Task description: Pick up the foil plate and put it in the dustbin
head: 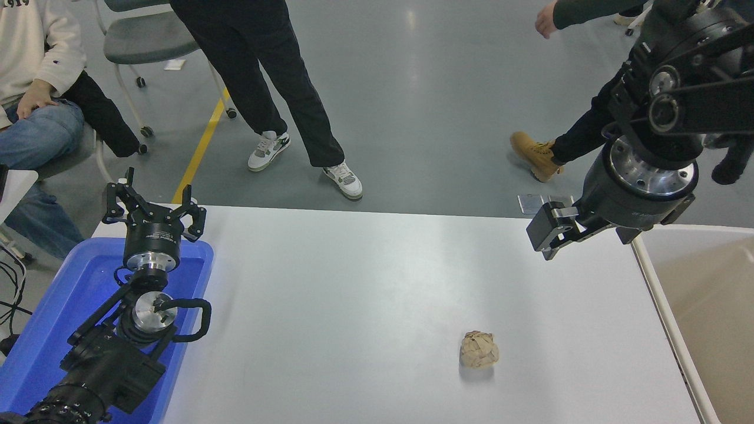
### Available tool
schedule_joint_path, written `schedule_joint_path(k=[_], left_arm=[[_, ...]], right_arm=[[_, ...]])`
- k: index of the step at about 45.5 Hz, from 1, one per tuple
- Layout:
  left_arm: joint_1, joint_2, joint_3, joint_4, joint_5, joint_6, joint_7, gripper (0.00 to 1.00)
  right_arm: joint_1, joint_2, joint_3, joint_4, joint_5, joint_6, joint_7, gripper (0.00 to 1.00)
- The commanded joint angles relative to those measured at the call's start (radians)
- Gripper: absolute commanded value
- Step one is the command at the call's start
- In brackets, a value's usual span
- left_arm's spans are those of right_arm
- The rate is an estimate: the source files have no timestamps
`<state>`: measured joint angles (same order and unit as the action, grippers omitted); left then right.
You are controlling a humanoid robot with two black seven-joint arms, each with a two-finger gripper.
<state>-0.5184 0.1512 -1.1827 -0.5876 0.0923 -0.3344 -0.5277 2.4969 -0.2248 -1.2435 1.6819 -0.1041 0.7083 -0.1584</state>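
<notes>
Beige dustbin (716, 306) at my counter's right edge, pale rim, tan inside, upright, open top, partly cropped

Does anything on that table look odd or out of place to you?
A crumpled brown paper ball lies alone on the white table, outside the dustbin. No foil plate is visible. Nothing looks spilled or broken.
</notes>
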Motion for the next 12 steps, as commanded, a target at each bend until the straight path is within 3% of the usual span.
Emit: schedule_joint_path(k=[1,12], left_arm=[[0.0,-0.001,0.0,0.0,0.0,0.0,0.0,0.99],[0.0,0.001,0.0,0.0,0.0,0.0,0.0,0.99]], right_arm=[[0.003,-0.007,-0.028,-0.002,0.014,0.033,0.002,1.0],[0.003,-0.007,-0.048,-0.002,0.043,0.037,0.002,1.0]])
